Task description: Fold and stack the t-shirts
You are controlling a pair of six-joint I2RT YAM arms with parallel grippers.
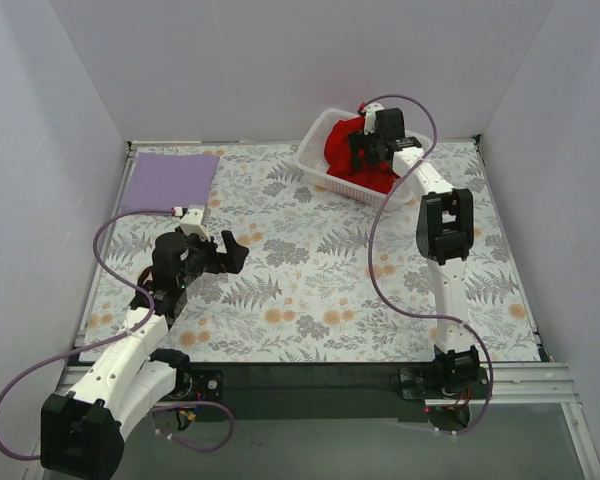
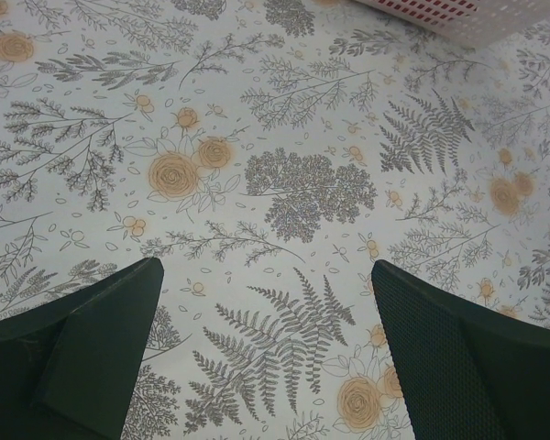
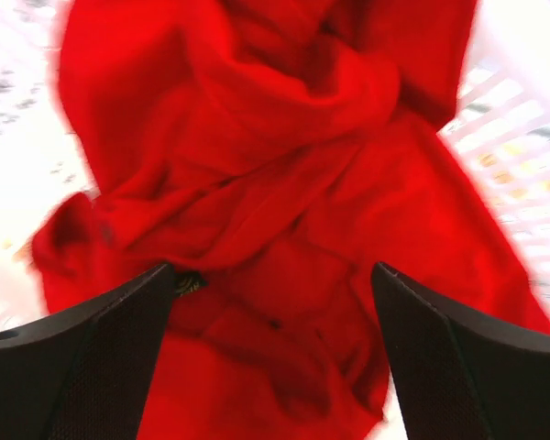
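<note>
Spread wide, my right pincer (image 3: 273, 275) is hanging over the red t-shirt (image 3: 257, 174), both dark fingers (image 3: 92, 357) standing well apart with nothing pinched between them. Whether the tips are touching the cloth I cannot tell, as my wrist view is blurring. The red t-shirt is lying crumpled in a heap inside the white mesh basket (image 1: 314, 160), which is sitting at an angle at the far right of the table (image 1: 310, 300), close to the back wall. Folds of red are bunching between and under my fingers, and the basket's white lattice is showing at the right side of that view.

My left pincer (image 2: 267, 267) is likewise standing open and holding nothing, hovering over the flowered tabletop at the near left. Ferns and orange blossoms of the pattern are showing between its tips, and a corner of the basket is peeking in at the top right of its wrist view.

The lavender t-shirt (image 1: 170, 181) is lying as a flat rectangle in the far left corner of the table, well apart from the basket and just beyond my left pincer.
</note>
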